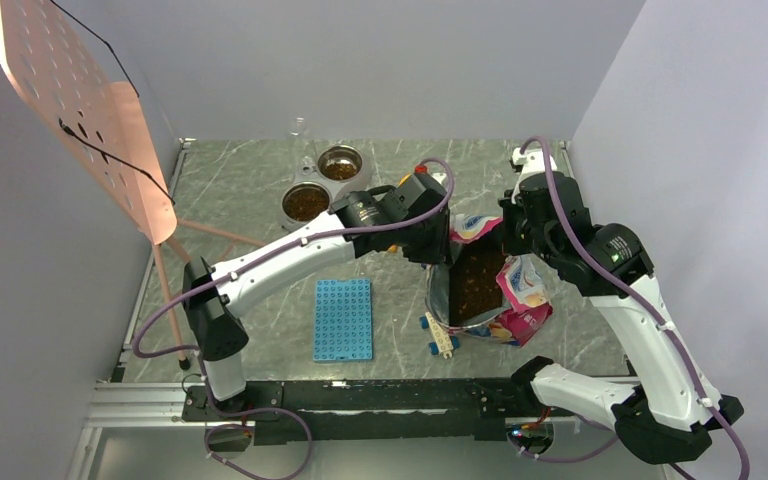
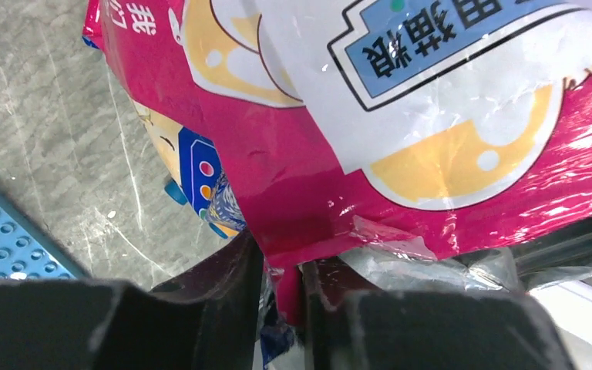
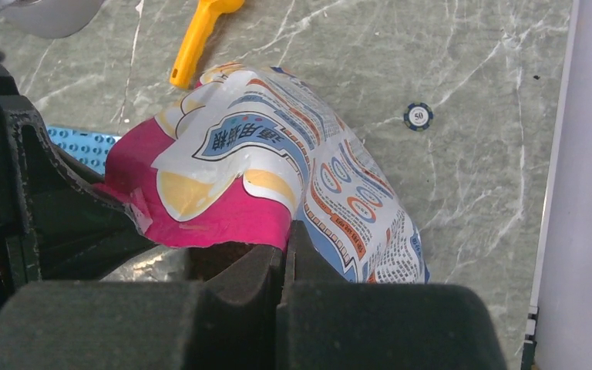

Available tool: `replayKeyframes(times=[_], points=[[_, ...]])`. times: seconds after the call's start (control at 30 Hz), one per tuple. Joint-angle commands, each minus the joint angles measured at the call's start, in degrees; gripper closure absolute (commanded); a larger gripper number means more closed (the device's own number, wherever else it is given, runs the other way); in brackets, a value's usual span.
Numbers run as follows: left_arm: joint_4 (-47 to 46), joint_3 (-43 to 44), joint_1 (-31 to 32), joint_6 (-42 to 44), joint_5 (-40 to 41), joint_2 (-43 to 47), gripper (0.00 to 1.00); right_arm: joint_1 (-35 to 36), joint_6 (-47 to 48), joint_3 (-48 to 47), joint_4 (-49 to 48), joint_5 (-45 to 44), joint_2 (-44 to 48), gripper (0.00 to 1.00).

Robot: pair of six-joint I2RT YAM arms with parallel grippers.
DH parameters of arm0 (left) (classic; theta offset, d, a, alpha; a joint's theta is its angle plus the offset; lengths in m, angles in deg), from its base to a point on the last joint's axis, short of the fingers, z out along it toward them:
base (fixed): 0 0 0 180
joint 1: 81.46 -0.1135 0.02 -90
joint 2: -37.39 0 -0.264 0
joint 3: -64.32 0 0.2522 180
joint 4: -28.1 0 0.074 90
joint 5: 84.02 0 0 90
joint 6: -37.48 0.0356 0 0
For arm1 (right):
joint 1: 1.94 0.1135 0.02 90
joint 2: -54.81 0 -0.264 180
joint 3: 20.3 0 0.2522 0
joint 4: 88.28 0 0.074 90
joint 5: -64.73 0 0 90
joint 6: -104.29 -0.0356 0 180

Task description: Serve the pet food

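Observation:
The glossy pink, white and blue bag stands right of centre, its mouth held open upward. Dark-brown pet food fills it. My left gripper is closing on the bag's left rim; the left wrist view shows its jaws around the pink edge of the bag. My right gripper is shut on the far right rim; the right wrist view shows its jaws closed on the bag. The steel double bowl at the back holds kibble in both cups.
A yellow scoop handle lies beyond the bag. A blue studded plate lies left of the bag, with small bricks at the bag's foot. A poker chip lies to the right. A pink perforated board stands far left.

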Motion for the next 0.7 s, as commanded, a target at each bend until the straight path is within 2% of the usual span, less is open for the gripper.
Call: replayKeyframes(times=[0.0, 0.07, 0.1, 0.13, 0.17, 0.2, 0.33, 0.4, 0.43, 0.57, 0.67], points=[[1.8, 3.4, -2.6, -0.4, 2.0, -1.4, 0.81, 0.0, 0.6, -4.9, -5.3, -0.7, 3.7, 1.0], [3.2, 5.4, -4.0, -0.2, 3.3, -1.6, 0.87, 0.1, 0.7, -4.2, -5.0, 0.2, 3.8, 1.0], [4.5, 6.7, -4.9, -0.5, 4.1, -1.8, 0.93, 0.1, 0.7, -3.7, -4.9, 0.5, 4.0, 1.0], [6.1, 8.4, -6.0, -1.6, 5.1, -2.1, 1.0, 0.0, 0.8, -3.2, -4.8, 0.9, 4.2, 0.97], [8.6, 10.2, -7.0, -3.5, 6.5, -2.6, 1.0, 0.0, 1.0, -2.7, -4.7, 1.7, 4.4, 0.89], [10.9, 11.8, -8.0, -5.3, 8.0, -3.0, 1.0, 0.1, 1.3, -2.4, -4.1, 2.8, 4.3, 0.8], [17.3, 15.2, -10.6, -13.5, 13.6, -2.3, 1.0, 0.0, 3.7, -0.6, -1.5, 8.0, 3.7, 0.24], [18.3, 14.8, -11.7, -16.4, 14.7, -0.7, 1.0, 0.2, 5.2, 0.9, -0.5, 11.2, 3.9, 0.07], [18.5, 14.3, -12.4, -17.5, 15.2, 0.2, 1.0, 0.2, 6.0, 1.5, -0.4, 12.9, 4.1, 0.01], [17.2, 11.7, -14.9, -19.5, 15.0, 3.4, 1.0, 0.6, 8.9, 3.1, -1.4, 21.7, 5.0, 0.0], [17.2, 12.2, -16.8, -20.3, 14.0, 4.1, 1.0, 2.4, 10.9, 3.8, -2.0, 27.9, 4.7, 0.04]])
